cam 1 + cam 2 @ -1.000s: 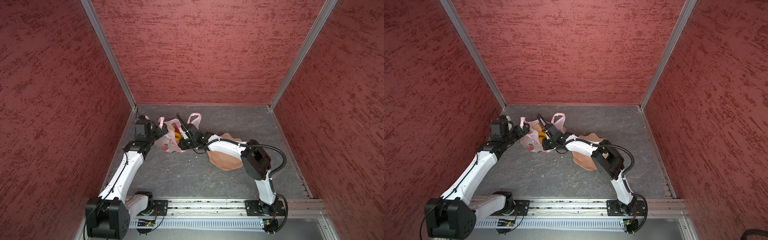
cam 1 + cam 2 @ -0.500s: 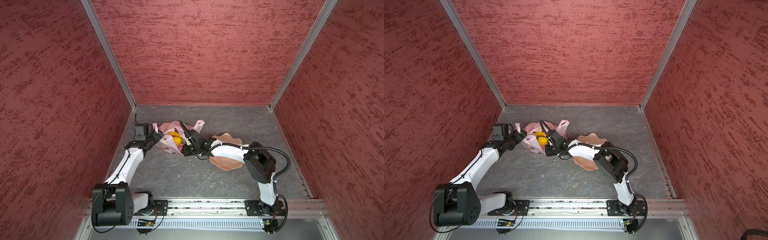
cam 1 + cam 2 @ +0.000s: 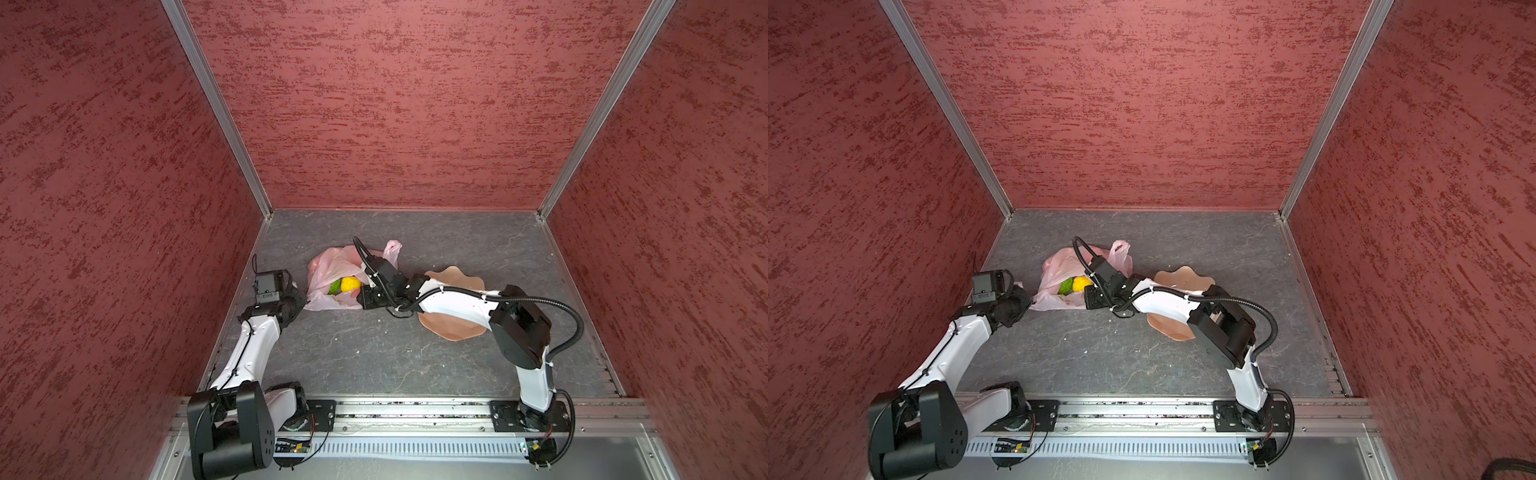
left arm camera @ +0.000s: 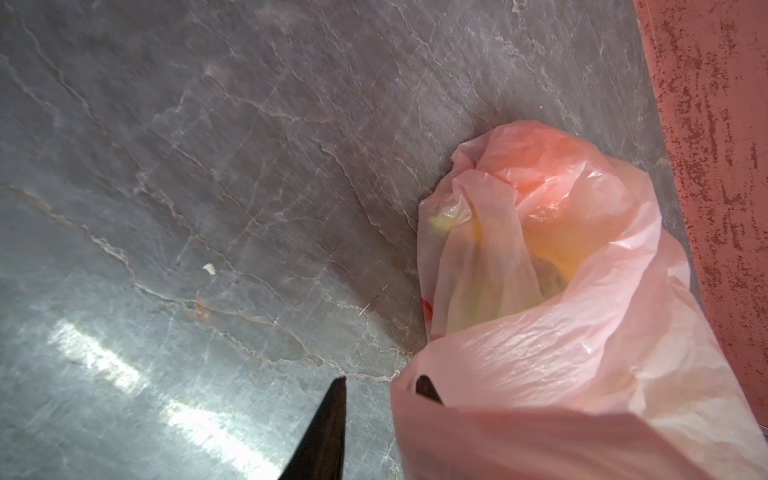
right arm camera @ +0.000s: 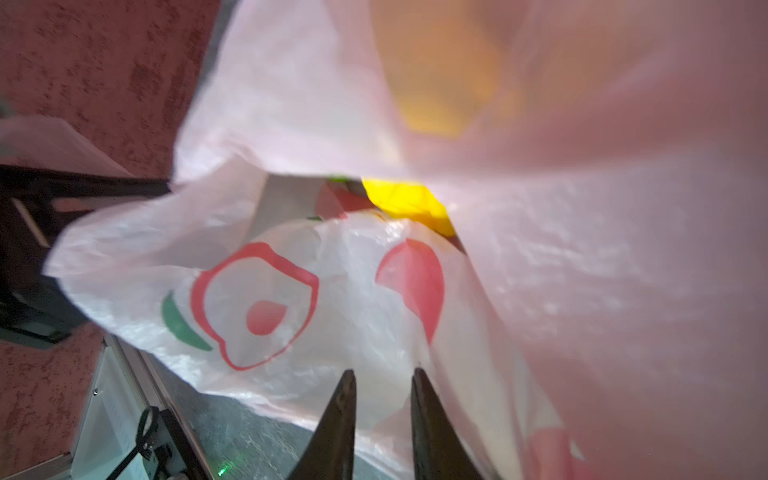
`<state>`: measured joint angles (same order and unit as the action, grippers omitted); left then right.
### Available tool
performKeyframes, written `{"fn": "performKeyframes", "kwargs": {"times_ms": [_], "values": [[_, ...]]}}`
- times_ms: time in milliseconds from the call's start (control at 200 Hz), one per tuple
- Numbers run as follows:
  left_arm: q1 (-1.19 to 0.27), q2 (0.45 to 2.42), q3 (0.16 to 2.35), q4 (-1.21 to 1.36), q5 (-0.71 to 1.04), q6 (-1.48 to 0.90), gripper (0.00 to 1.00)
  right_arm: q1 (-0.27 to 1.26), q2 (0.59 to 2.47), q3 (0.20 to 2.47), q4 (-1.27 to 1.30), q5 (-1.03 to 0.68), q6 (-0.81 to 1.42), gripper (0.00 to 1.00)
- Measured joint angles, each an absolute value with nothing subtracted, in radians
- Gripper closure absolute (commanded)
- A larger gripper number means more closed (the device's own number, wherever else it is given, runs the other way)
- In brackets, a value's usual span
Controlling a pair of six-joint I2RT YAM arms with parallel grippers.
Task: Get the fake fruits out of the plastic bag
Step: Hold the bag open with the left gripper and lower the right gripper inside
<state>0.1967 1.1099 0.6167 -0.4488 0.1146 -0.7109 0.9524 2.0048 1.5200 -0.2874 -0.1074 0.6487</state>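
Note:
The pale-pink plastic bag (image 3: 328, 266) (image 3: 1054, 266) lies slumped on the grey floor, its mouth facing the right arm. In the mouth show a bumpy yellow fruit (image 3: 351, 283) (image 3: 1082, 284) and a green one (image 3: 335, 286). An orange fruit (image 4: 548, 166) glows through the film. My left gripper (image 3: 300, 297) (image 4: 382, 382) sits at the bag's left corner. Its jaws stand narrowly apart with floor showing between them, and bag film drapes over one finger. My right gripper (image 3: 362, 297) (image 5: 382, 374) is at the bag's front right edge, jaws close together with film between them.
A tan wavy-edged plate (image 3: 453, 276) lies right of the bag, partly under the right arm. Red walls (image 3: 124, 208) close in the left, back and right. A metal rail (image 3: 415, 409) with both arm bases runs along the front.
The bag, held up and spread a second ago, has sunk onto the floor. Only my left gripper came down and towards the front with it. The left jaws narrowed from wide open.

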Motion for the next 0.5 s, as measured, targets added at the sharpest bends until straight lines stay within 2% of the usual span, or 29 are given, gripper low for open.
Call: {"fn": "performKeyframes", "kwargs": {"times_ms": [306, 501], "values": [[0.197, 0.976, 0.533, -0.396, 0.155, -0.727, 0.71, 0.954, 2.109, 1.826, -0.365, -0.054, 0.607, 0.74], [0.197, 0.884, 0.498, -0.385, 0.184, -0.735, 0.59, 0.954, 2.230, 1.914, -0.440, -0.052, 0.593, 0.74]]}}
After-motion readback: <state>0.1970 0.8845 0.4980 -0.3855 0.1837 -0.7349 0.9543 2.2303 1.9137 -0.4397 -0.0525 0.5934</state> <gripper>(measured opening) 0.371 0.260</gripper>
